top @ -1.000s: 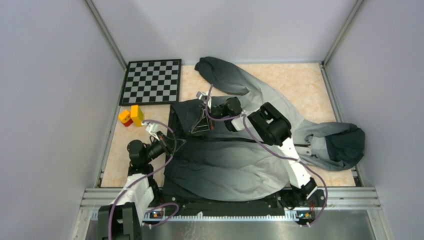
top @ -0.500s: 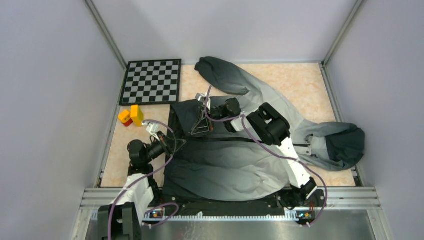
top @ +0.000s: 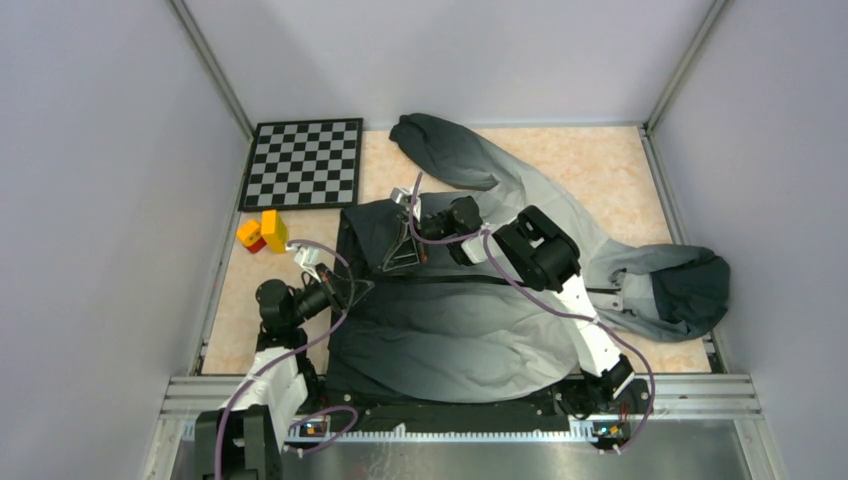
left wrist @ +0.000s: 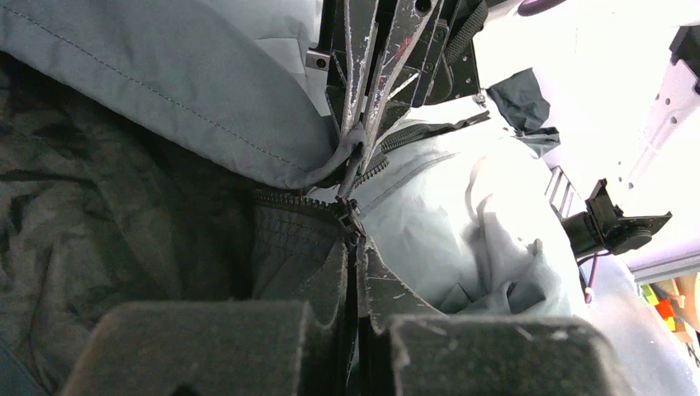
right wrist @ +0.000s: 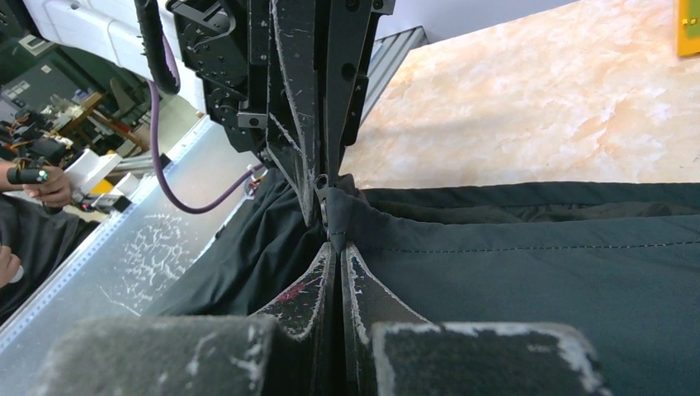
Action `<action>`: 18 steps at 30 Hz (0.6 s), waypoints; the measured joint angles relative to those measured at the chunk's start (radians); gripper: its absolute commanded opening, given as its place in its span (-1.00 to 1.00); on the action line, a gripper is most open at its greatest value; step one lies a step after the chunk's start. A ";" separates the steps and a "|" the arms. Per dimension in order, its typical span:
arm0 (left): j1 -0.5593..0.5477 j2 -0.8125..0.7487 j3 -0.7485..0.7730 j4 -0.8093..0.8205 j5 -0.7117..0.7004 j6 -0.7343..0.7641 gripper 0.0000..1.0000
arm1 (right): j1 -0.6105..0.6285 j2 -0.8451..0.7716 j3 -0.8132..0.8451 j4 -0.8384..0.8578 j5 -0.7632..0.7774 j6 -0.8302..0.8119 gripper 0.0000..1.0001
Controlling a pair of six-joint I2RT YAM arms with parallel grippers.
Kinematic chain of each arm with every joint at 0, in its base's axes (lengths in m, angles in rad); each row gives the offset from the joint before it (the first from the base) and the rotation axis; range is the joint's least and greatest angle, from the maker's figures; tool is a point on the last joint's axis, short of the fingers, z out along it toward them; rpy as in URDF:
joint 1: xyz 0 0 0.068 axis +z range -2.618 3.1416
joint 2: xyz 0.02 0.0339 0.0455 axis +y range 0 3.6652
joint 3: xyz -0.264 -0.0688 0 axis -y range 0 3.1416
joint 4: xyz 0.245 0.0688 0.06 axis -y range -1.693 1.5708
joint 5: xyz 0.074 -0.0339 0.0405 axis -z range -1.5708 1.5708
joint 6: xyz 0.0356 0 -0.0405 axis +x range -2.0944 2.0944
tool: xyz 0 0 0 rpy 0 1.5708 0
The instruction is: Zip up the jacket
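The marbled desk (top: 600, 160) carries the jacket (top: 470, 330), which is spread over its middle and right side. One sleeve (top: 450, 150) reaches toward the back wall. A checkerboard (top: 305, 163) lies at the back left corner. The right end effector (top: 403, 248) and left end effector (top: 350, 287) face each other at the jacket's dark end, the right pinched narrow on fabric beside the zipper (left wrist: 289, 200), the left on the zipper's slider. A yellow block (top: 273, 229) and an orange-red block (top: 249, 236) stand touching, near the checkerboard's front edge.
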 measured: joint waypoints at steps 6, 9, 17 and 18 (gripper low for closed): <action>-0.006 -0.001 0.000 -0.011 0.000 0.003 -1.00 | 0.000 0.000 0.000 0.000 -0.015 0.000 -1.00; -0.013 -0.002 0.000 -0.012 0.000 0.004 -1.00 | 0.000 0.000 0.000 0.000 -0.022 0.002 -1.00; -0.046 -0.043 0.000 -0.011 -0.009 0.022 -1.00 | -0.001 0.000 0.000 0.000 -0.042 0.013 -1.00; -0.048 -0.047 0.000 -0.012 -0.010 0.024 -1.00 | -0.001 0.000 0.000 0.000 -0.042 0.016 -1.00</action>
